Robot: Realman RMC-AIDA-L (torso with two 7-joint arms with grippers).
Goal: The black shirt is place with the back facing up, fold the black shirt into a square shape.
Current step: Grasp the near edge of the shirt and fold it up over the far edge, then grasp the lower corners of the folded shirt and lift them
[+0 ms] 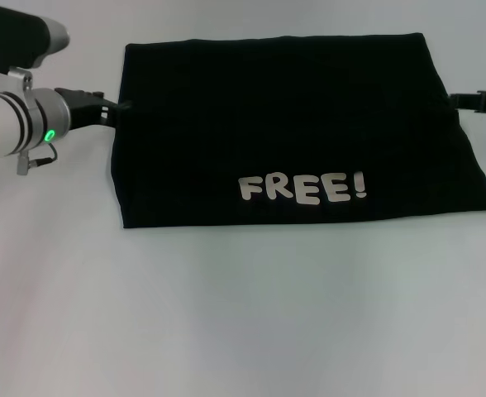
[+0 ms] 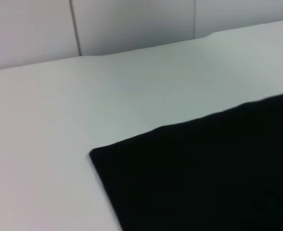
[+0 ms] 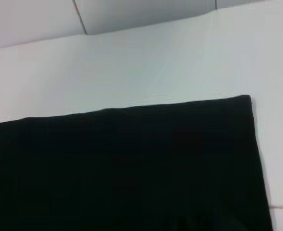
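The black shirt lies flat on the white table as a wide folded rectangle, with white "FREE!" lettering facing up near its front edge. My left gripper is at the shirt's left edge, about halfway back, its tip hovering above the cloth. At the shirt's right edge, near the picture's border, my right gripper shows only in part. A corner of the black shirt fills the left wrist view, and another stretch of the black shirt with a corner fills the right wrist view.
The white table spreads bare in front of the shirt and to both sides. A pale wall with seams rises behind the table's far edge in the wrist views.
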